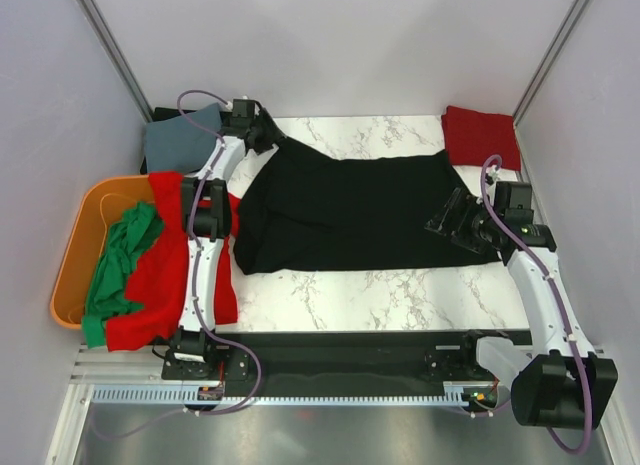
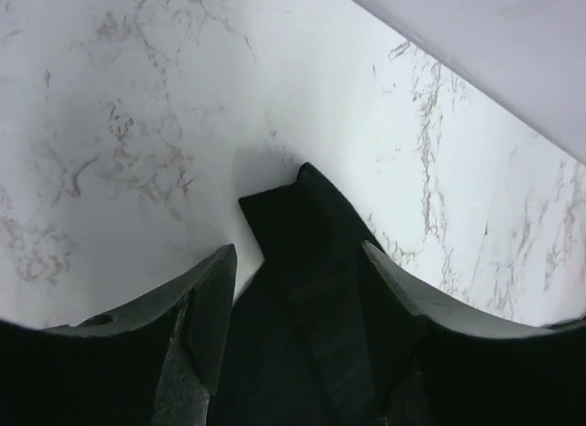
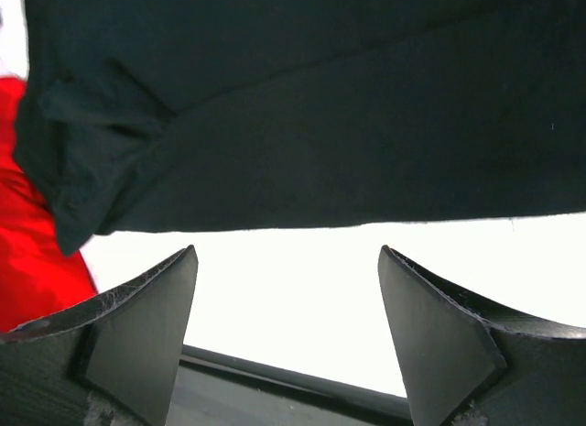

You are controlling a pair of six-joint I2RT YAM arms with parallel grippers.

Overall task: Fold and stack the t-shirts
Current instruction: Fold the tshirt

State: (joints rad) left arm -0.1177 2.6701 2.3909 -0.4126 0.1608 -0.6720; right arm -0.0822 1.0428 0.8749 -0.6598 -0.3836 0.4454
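Six shirts show in the top view. At the far left an orange tub (image 1: 70, 260) holds a crumpled green shirt (image 1: 120, 265), and a big red shirt (image 1: 160, 275) hangs over the tub's side. Behind them lies a grey-blue shirt (image 1: 180, 135) on top of a folded black one. Another black shirt (image 1: 350, 210) lies spread out in the middle of the white desk (image 1: 400, 285), bunched up at its left end. A small folded red shirt (image 1: 480, 135) sits in the far right corner.

The left gripper (image 1: 262, 133) is at the black shirt's far left corner. Only its own camera shows that its fingers (image 2: 215, 289) are apart, with a pointy bit of black cloth lying flat between them.

The right gripper (image 1: 455, 220) is at the shirt's right end. Its own camera shows the fingers (image 3: 165, 307) wide apart, with bare desk between them and the shirt's edge just past them.
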